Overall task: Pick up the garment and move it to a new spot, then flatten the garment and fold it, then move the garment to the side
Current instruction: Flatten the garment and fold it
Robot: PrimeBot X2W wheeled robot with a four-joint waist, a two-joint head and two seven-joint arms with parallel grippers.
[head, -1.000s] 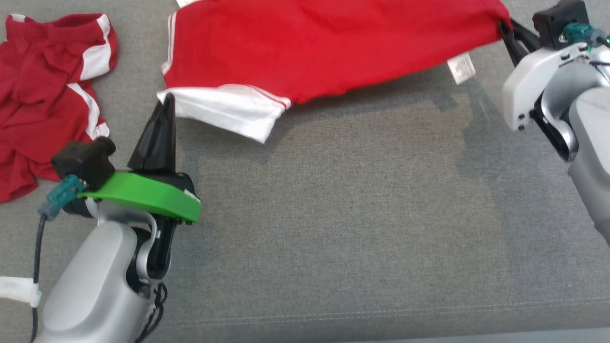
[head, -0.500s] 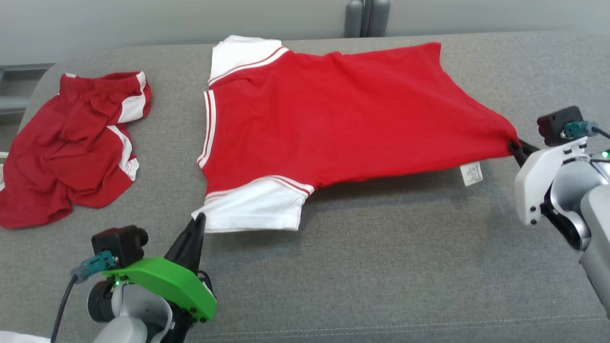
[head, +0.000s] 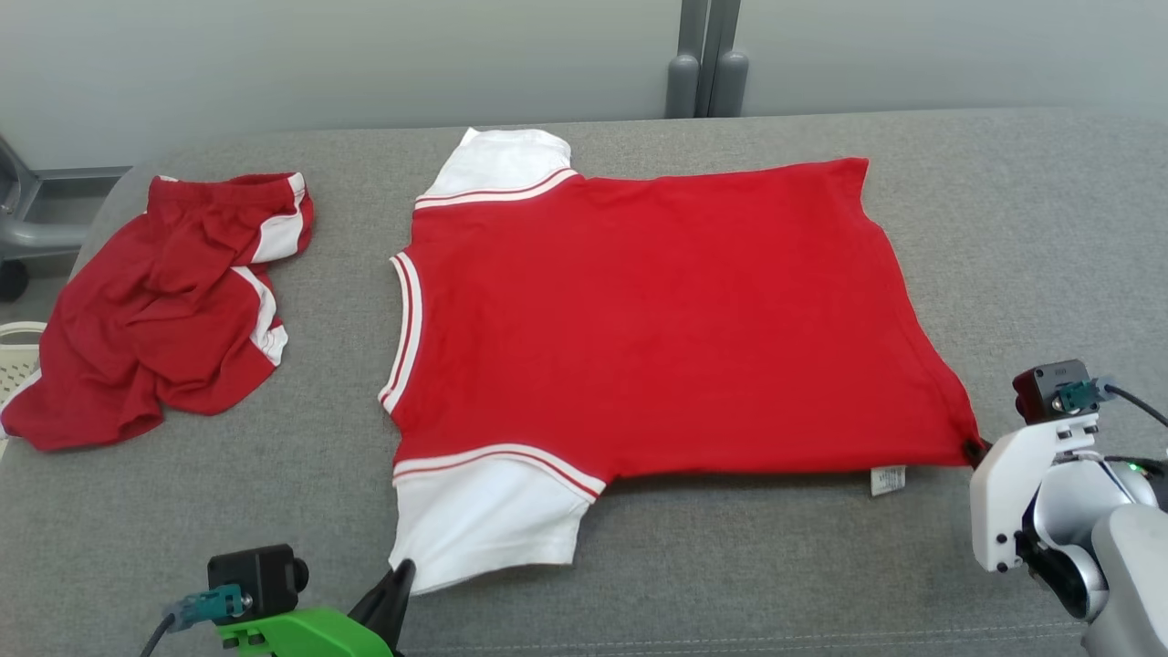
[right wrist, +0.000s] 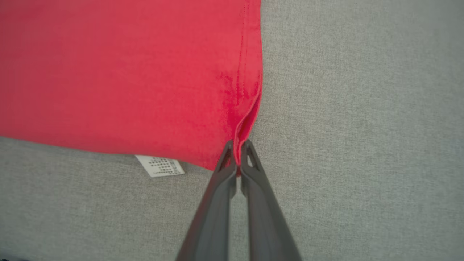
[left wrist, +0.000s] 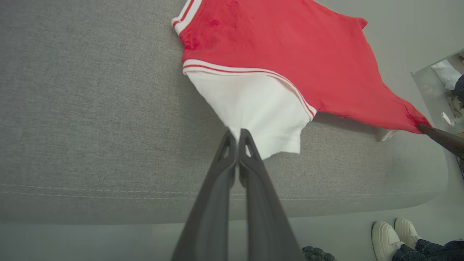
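Two garments lie on the grey padded surface [head: 730, 566]. One is a red shirt [head: 657, 319], spread out almost flat over the middle. The other is a pair of red shorts [head: 155, 301] with white stripes, crumpled at the far left corner and well apart from the shirt.

The shirt lies sideways, with its neck opening toward the left edge of the surface and its hem toward the right edge. One white sleeve [head: 484, 520] points to the front edge, and the other white sleeve [head: 502, 160] points to the back edge. A small white label [head: 887, 479] sticks out from under the front side of the shirt, close to the hem.

The left end effector [head: 397, 584] is at the front edge of the surface. Its two dark fingers are pressed together on the corner of the front sleeve, and the left wrist view [left wrist: 237, 134] shows the white cloth pinched between the tips. The right end effector [head: 975, 449] is near the right edge. Its fingers are closed on the front corner of the hem, and the right wrist view [right wrist: 237, 145] shows the red cloth bunching a little at the tips. Between the two grips the front side of the shirt is drawn quite straight, with a thin shadow under it.

At the lower corner of the left wrist view a person's white shoes [left wrist: 395, 235] stand on the floor beside the surface.
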